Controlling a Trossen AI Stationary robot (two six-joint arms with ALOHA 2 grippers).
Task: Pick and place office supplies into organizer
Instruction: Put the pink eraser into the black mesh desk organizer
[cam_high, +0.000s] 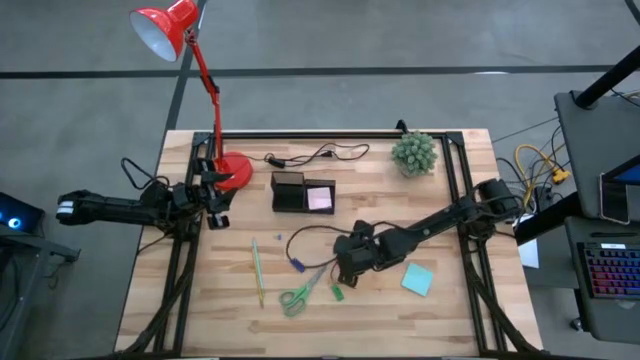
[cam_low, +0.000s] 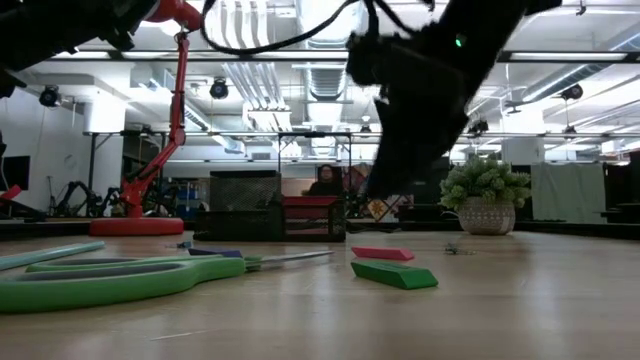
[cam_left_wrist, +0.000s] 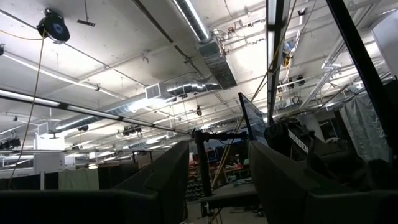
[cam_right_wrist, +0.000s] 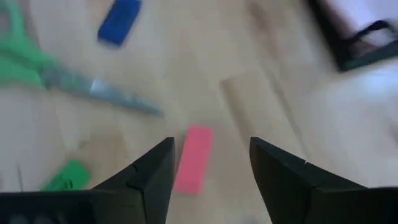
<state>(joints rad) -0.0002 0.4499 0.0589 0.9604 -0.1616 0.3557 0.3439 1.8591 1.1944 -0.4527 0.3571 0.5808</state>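
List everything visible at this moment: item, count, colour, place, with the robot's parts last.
Organizer: one, black, table centre-back, pink pad inside.
Teal sticky pad: one, front right.
Scissors: one, green-handled, front centre.
Pencils: two, green and yellow, left of scissors.
Small pieces: purple, pink, green, near scissors.
Lamp: one, red, back left.
Plant: one, green, back right.
Cable: one, black, back.
Left gripper: open, beside lamp base.
Right gripper: open, above the pink piece.

The pale wooden worktop (cam_high: 440, 320) shows planked grain with a soft sheen. The green plastic-handled scissors (cam_high: 297, 296) have smooth grips and dull grey metal blades. The red desk lamp (cam_high: 165, 28) looks glossy.
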